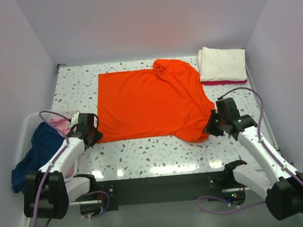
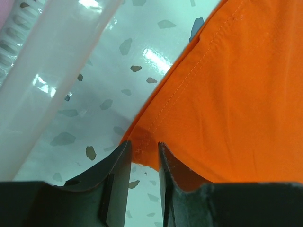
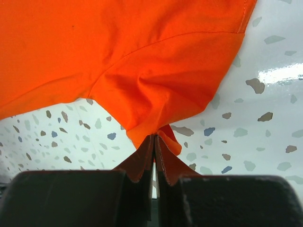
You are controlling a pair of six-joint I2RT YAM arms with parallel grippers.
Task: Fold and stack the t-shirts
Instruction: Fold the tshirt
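The bright orange t-shirt point(image 1: 150, 103) lies spread flat across the speckled table point(image 1: 160, 155), with its collar end bunched at the back right. My left gripper point(image 1: 92, 134) sits at its near left corner. In the left wrist view that gripper point(image 2: 143, 144) is open, and the hemmed corner of the orange t-shirt point(image 2: 236, 94) lies between the fingertips, unpinched. My right gripper point(image 1: 214, 125) is at the shirt's near right corner. In the right wrist view this gripper point(image 3: 155, 136) is shut on a pinched fold of the orange t-shirt point(image 3: 118, 47), which lifts into a peak there.
A folded cream-white t-shirt point(image 1: 221, 62) lies on a red one point(image 1: 218, 82) at the back right. A white slatted basket point(image 1: 27, 124) at the left holds a navy blue shirt point(image 1: 35, 150) and a pink one point(image 1: 59, 124). The basket's rim point(image 2: 47, 71) runs close beside my left gripper.
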